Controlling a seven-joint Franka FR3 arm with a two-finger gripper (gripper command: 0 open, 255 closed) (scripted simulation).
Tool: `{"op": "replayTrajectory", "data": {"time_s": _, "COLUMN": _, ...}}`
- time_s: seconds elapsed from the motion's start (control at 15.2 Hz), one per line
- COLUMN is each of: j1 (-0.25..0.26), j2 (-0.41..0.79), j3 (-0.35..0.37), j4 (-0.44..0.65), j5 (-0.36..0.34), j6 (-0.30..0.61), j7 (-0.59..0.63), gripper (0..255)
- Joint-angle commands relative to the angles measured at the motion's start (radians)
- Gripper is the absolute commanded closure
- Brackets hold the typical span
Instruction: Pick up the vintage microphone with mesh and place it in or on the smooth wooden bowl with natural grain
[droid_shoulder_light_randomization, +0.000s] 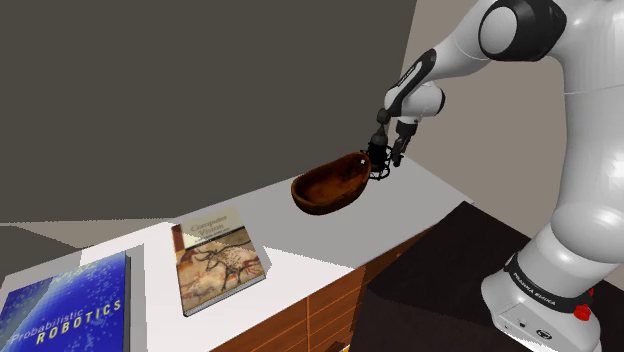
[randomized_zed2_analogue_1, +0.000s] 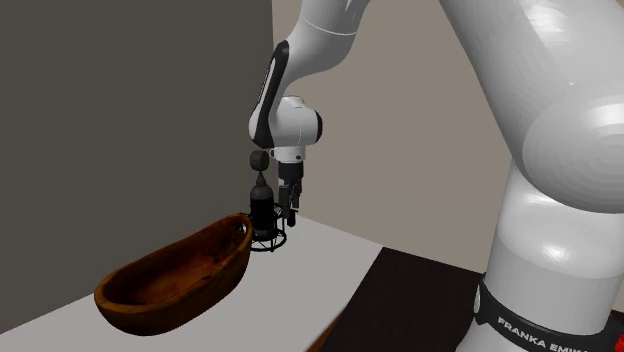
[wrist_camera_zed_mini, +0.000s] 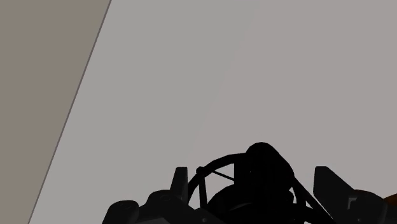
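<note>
Microphone (droid_shoulder_light_randomization: 375, 158), small and black, stands upright right of centre in the shoulder view. It is at the right-hand end of the brown wooden bowl (droid_shoulder_light_randomization: 328, 187), on the far part of the white counter (droid_shoulder_light_randomization: 300, 240). The black gripper (droid_shoulder_light_randomization: 389, 163) comes down beside it from the upper right, at the end of the white arm (droid_shoulder_light_randomization: 520, 60). Two books lie at the lower left of the counter, well apart from the bowl. One is a cave-painting book (droid_shoulder_light_randomization: 218, 257); the other, in the frame's corner, is a blue book (droid_shoulder_light_randomization: 65, 312) titled Probabilistic Robotics. Wooden drawers (droid_shoulder_light_randomization: 330, 305) show under the counter's near edge, and the dark-topped stand (droid_shoulder_light_randomization: 430, 290) sits at lower right.

In the second exterior view the microphone (randomized_zed2_analogue_1: 262, 205) is left of centre, with a round wire ring at its foot. The bowl (randomized_zed2_analogue_1: 175, 285) lies at lower left, and its raised end overlaps that ring. The gripper (randomized_zed2_analogue_1: 289, 212) hangs just right of the microphone, pointing down. Whether it touches the microphone cannot be told from here. The arm's thick white link fills the right of the frame.

In the wrist view the microphone (wrist_camera_zed_mini: 264, 162) is a black shape, its ring arching between the two fingers (wrist_camera_zed_mini: 327, 181). The fingers stand wide apart on either side with no visible contact, so the gripper (wrist_camera_zed_mini: 253, 177) is spread and holds nothing. Pale grey counter lies beyond.
</note>
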Motion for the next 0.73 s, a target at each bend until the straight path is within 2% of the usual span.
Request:
{"op": "replayTrajectory", "data": {"time_s": 0.0, "j1": 0.0, "j2": 0.0, "j3": 0.0, "j4": 0.0, "j5": 0.0, "j6": 0.0, "j7": 0.0, "gripper": 0}}
{"op": "replayTrajectory", "data": {"time_s": 0.07, "j1": 0.0, "j2": 0.0, "j3": 0.0, "j4": 0.0, "j5": 0.0, "j6": 0.0, "j7": 0.0, "gripper": 255}}
{"op": "replayTrajectory", "data": {"time_s": 0.66, "j1": 0.0, "j2": 0.0, "j3": 0.0, "j4": 0.0, "j5": 0.0, "j6": 0.0, "j7": 0.0, "gripper": 255}}
